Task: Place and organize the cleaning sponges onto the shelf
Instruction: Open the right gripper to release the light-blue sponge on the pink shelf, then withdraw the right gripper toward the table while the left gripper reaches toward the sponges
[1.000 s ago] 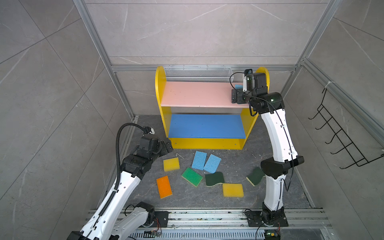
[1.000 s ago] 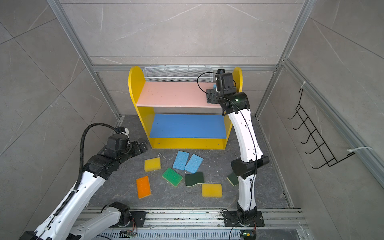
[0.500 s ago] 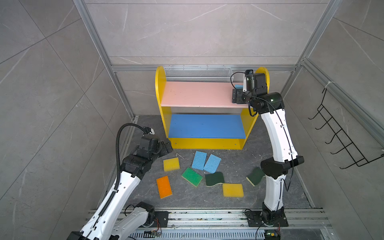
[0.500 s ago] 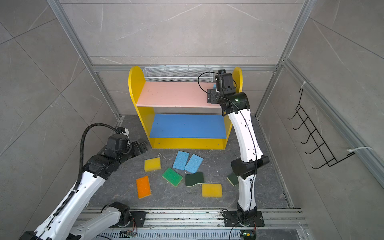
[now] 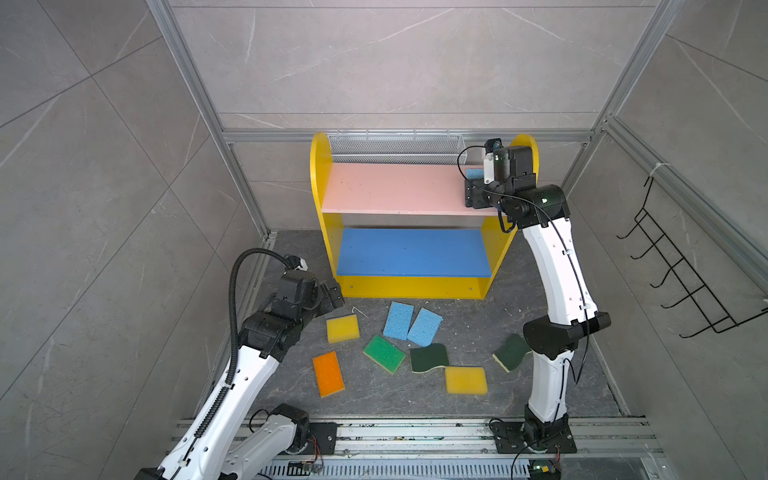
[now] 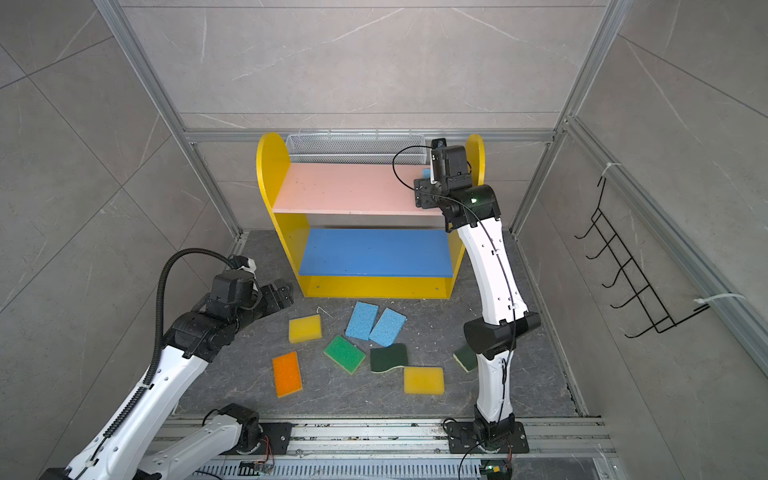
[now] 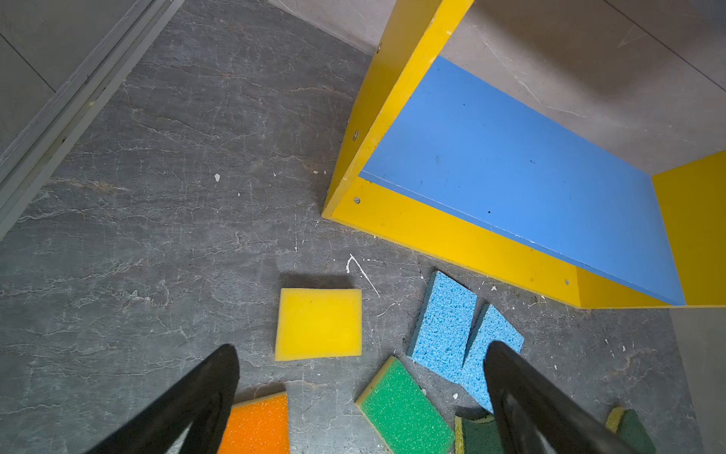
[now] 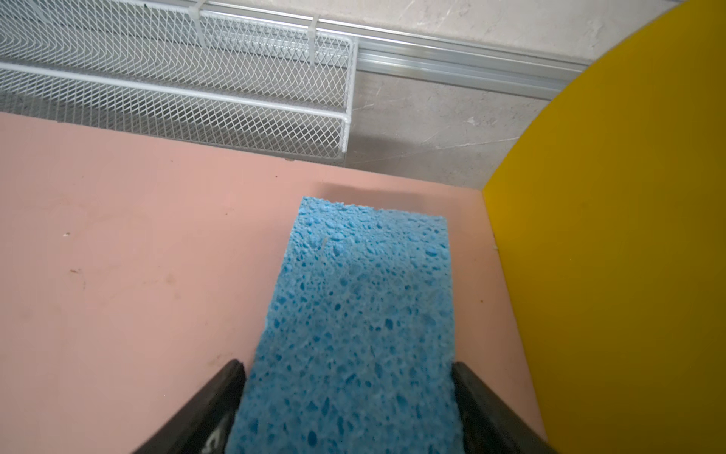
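We see the light blue sponge [image 8: 365, 283] tucked into the upper-right corner of the pink board [image 5: 395, 187], presumably leaving row space. Whether our right tool [image 8: 347, 367] grips it, we cannot tell. Left tool [image 7: 361, 348] gapes, empty.

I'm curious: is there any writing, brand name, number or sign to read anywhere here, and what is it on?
No readable text in any view.
White mark on a finger of the right claw, beside the blue sponge: cut off at the picture's edge, unreadable.
Shelf and wire basket: no labels seen.
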Controlling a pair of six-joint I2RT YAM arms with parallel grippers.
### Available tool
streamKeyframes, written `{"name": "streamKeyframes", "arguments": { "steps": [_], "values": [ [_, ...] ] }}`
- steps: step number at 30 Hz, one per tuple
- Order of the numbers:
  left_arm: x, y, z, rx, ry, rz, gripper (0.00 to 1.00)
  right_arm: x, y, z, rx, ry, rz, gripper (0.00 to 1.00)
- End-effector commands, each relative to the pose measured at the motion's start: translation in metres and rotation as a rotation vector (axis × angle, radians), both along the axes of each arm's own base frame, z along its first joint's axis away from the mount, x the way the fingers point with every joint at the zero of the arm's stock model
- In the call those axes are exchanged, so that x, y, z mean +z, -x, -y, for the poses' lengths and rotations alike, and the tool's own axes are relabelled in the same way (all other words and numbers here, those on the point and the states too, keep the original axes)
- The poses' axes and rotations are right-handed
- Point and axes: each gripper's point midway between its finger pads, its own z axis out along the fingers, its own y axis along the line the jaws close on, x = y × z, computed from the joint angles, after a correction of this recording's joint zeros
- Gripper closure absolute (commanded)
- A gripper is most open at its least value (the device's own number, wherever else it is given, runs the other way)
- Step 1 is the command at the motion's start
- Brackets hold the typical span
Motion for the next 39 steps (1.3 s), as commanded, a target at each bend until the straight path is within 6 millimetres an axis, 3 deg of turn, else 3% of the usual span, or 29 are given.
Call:
{"name": "streamKeyframes", "arguments": {
  "steps": [1,11,25,39],
  "values": [
    [0.019,-0.001,0.001,0.004,0.019,0.045,0.00,-0.035,0.010,-0.007,0.074,0.069,-0.132,0.16],
    [0.022,-0.004,0.003,-0.004,0.024,0.045,0.00,-0.038,0.015,0.002,0.035,0.087,-0.155,0.05],
    [0.020,-0.003,0.006,-0.020,0.029,0.040,0.00,0.003,0.040,-0.006,0.102,-0.022,-0.081,0.00],
    [0.019,-0.001,0.011,-0.060,0.028,0.025,0.00,0.028,0.074,0.011,0.026,-0.011,-0.035,0.00]
  ]
}}
